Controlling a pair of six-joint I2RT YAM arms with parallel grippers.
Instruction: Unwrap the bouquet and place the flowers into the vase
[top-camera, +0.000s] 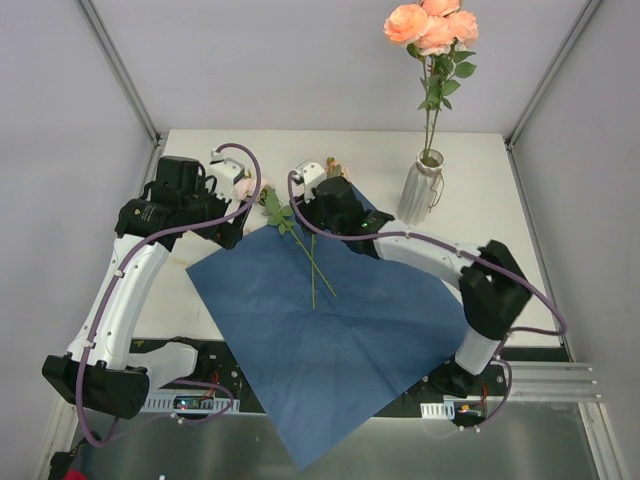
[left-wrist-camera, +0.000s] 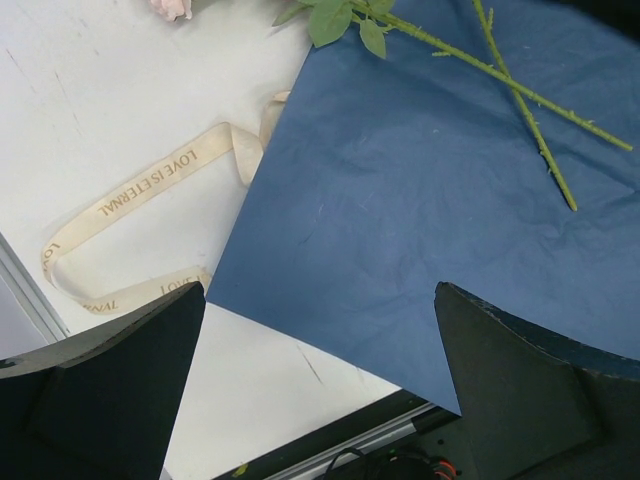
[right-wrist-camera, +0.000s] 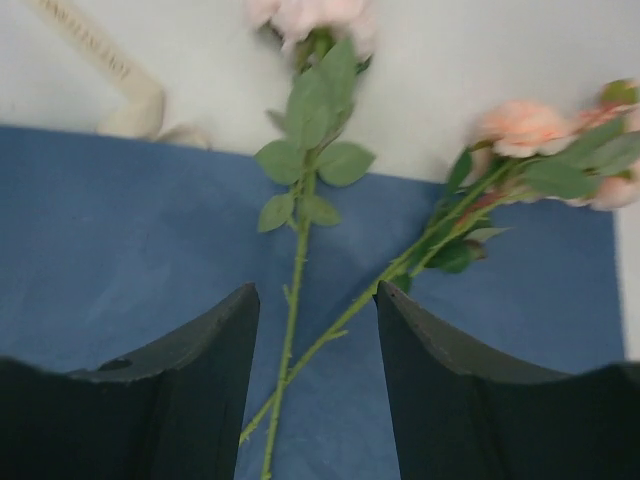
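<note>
The bouquet lies undone. Its blue paper (top-camera: 340, 330) is spread flat across the table's front edge, and its cream ribbon (left-wrist-camera: 150, 185) lies loose on the white table. Two flowers lie with their stems (right-wrist-camera: 300, 300) crossed on the paper, their pale pink blooms (right-wrist-camera: 525, 125) off its far edge. My right gripper (right-wrist-camera: 315, 290) hovers open over the crossing stems, one finger on each side, gripping nothing. My left gripper (left-wrist-camera: 320, 290) stands wide open above the paper's left corner, empty. The ribbed whitish vase (top-camera: 420, 190) stands upright at the back right with several peach roses (top-camera: 432, 25) in it.
Grey enclosure walls and metal posts (top-camera: 120, 70) ring the white table (top-camera: 528, 263). The paper overhangs the near edge between the arm bases. The right arm (top-camera: 440, 255) stretches across the paper's right corner, close to the vase.
</note>
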